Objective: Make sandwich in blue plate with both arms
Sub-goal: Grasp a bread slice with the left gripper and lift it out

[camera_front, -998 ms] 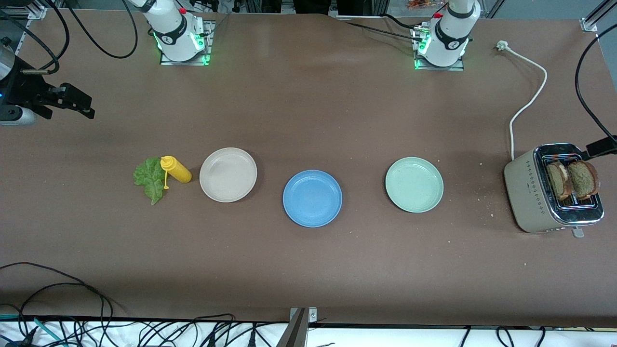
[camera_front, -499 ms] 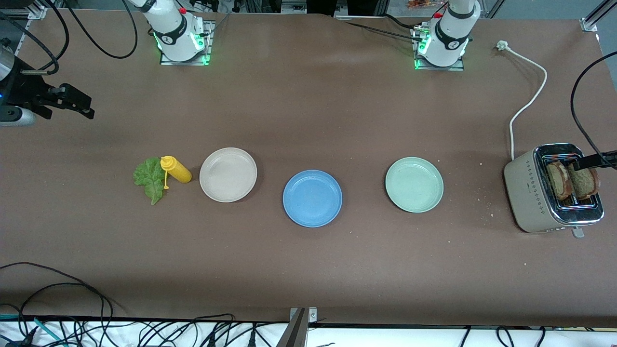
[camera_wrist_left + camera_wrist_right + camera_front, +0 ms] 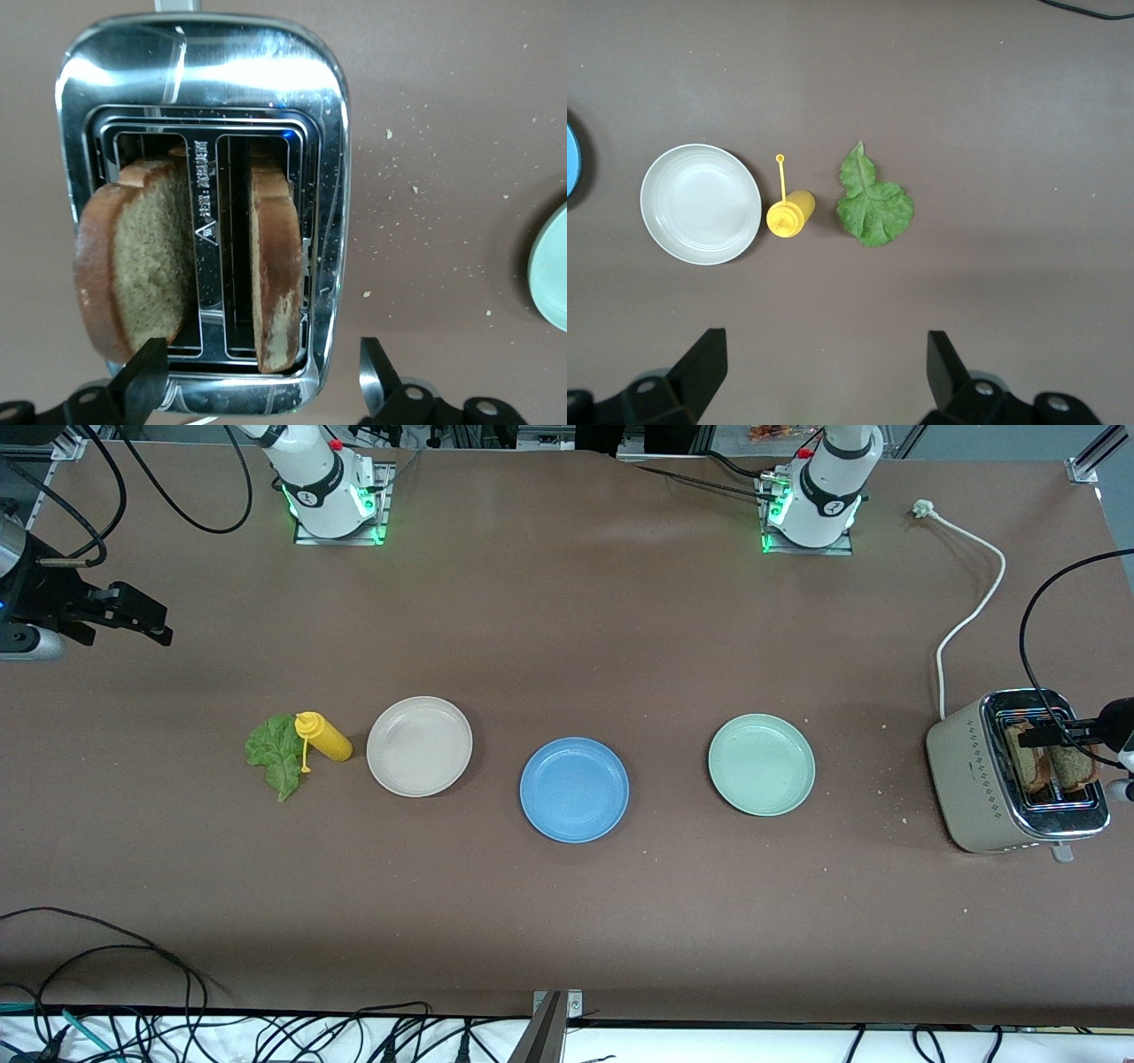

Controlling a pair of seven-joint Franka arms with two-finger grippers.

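Three plates in a row on the counter (image 3: 567,921): beige plate (image 3: 419,746) toward the right arm's end, blue plate (image 3: 574,789) in the middle and a bit nearer the front camera, pale green plate (image 3: 761,764) toward the left arm's end. Nothing on the blue one. One lettuce leaf (image 3: 276,755) next to one yellow squeeze bottle (image 3: 324,737), just beside the beige plate. One toaster (image 3: 1014,772) with two toast slices (image 3: 137,257) standing in the slots. Left tool (image 3: 257,376) over the toaster, fingers spread wide, gripping nothing. Right tool (image 3: 824,367) up over bare counter near the leaf and bottle, fingers apart too, empty
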